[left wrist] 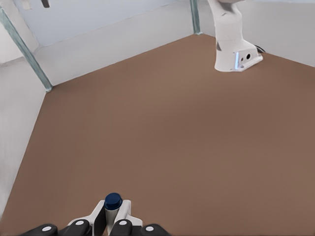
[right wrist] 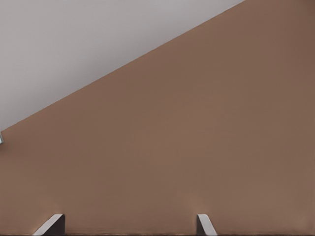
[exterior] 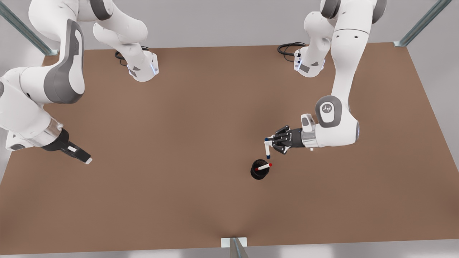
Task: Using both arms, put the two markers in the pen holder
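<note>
Brown table (exterior: 179,161), grey walls, metal frame posts (exterior: 21,28). Left gripper (exterior: 274,141) clamps blue-capped marker (exterior: 267,145) above pen holder (exterior: 259,171), red marker (exterior: 264,166) inside. Right gripper (exterior: 84,157) waits w/ fingers (right wrist: 51,225) spread, nothing held.

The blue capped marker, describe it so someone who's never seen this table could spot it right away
On the brown table, find the arm at the front view's right; its left gripper is shut on the blue-capped marker, held just above the black pen holder. Unlike the red-capped marker lying across the holder's rim, this one is in the gripper.

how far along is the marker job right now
About halfway. The red marker already sits in the pen holder. The left tool grips the blue marker just beside and above the holder; it remains to go in. The right tool waits open, far off.
</note>
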You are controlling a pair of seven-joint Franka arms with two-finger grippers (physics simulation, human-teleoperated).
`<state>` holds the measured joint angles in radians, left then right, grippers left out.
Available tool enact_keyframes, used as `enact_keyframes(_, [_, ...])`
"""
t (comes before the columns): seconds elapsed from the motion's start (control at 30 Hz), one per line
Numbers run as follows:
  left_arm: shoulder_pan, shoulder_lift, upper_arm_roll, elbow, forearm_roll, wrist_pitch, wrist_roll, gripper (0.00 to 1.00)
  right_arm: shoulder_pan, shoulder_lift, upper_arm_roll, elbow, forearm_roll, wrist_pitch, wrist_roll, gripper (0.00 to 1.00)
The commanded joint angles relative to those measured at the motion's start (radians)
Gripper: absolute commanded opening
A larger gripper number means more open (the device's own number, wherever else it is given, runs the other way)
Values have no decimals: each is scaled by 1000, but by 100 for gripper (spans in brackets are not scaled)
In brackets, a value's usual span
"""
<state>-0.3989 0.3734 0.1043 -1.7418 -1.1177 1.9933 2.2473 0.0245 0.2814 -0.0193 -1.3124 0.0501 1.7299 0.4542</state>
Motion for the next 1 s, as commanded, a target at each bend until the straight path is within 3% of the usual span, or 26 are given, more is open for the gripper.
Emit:
enact_keyframes(0.0, [-9, 13, 0, 1, -56, 191, -491, 21, -2, 18, 1, 39, 4, -162, -333, 100])
enact_keyframes(0.9, [-89, 128, -3, 34, -175, 354, -502, 22, -5, 48, -4, 27, 4, -151, -327, 100])
enact_keyframes(0.93, [-87, 130, -3, 34, -175, 354, -502, 24, -5, 48, -4, 27, 4, -151, -327, 100])
enact_keyframes(0.97, [-87, 141, -3, 34, -186, 354, -491, 47, -6, 48, -5, 27, 4, -151, -328, 100])
